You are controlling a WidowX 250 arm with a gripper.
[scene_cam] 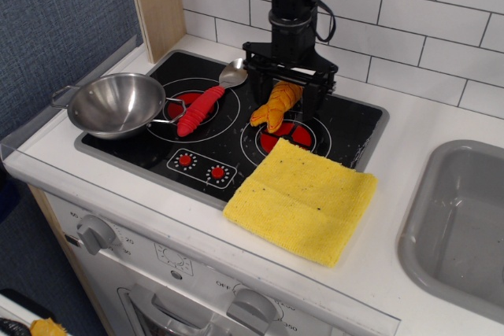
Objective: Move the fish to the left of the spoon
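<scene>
The orange-and-yellow fish (pixel 274 106) lies on the black stovetop (pixel 346 127) over the right burner, tail end toward the front. The spoon (pixel 206 101), silver bowl at the back and red ribbed handle forward, lies to the fish's left on the left burner. My black gripper (pixel 285 94) hangs straight down over the fish's upper end, open, with one finger on each side of the fish. It is low and close to the fish; I cannot tell if the fingertips touch the stovetop.
A steel pan (pixel 116 104) sits at the stove's left edge, its handle next to the spoon handle. A flat yellow cloth (pixel 303 197) lies in front of the fish. A grey sink (pixel 461 226) is at the right. A tiled wall and a wooden panel stand behind.
</scene>
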